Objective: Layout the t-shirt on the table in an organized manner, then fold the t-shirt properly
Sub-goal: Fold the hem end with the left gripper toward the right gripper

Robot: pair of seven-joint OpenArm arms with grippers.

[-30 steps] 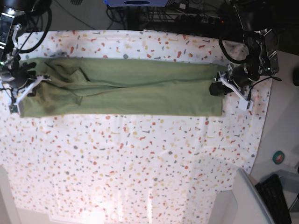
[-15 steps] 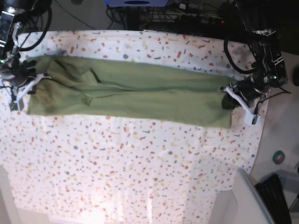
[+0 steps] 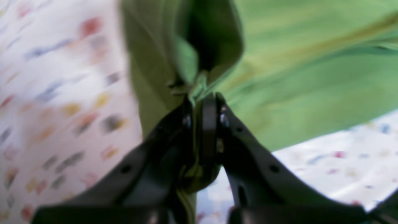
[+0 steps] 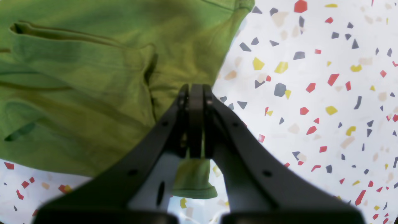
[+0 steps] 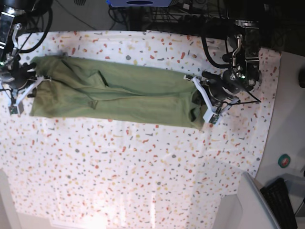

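Note:
The olive-green t-shirt (image 5: 119, 90) lies as a long folded band across the far part of the speckled table (image 5: 143, 171). My left gripper (image 5: 199, 101) is shut on the shirt's right end, which is bunched and lifted in a small fold. The left wrist view shows green cloth (image 3: 279, 77) pinched between the closed black fingers (image 3: 209, 124) of that gripper (image 3: 202, 99). My right gripper (image 5: 29, 89) is shut on the shirt's left end. In the right wrist view it (image 4: 196, 90) clamps the hem, and a flap of t-shirt (image 4: 192, 182) hangs under the jaws.
Cables and dark equipment (image 5: 181, 16) line the far side. A plain grey-white surface (image 5: 290, 124) borders the table on the right, with a small teal disc (image 5: 284, 161), a keyboard (image 5: 281, 200) and a grey box (image 5: 248, 202).
My left gripper closed on the shirt's right end and carried it leftward in the base view, shortening the band and bunching that end. The right gripper has stayed almost still.

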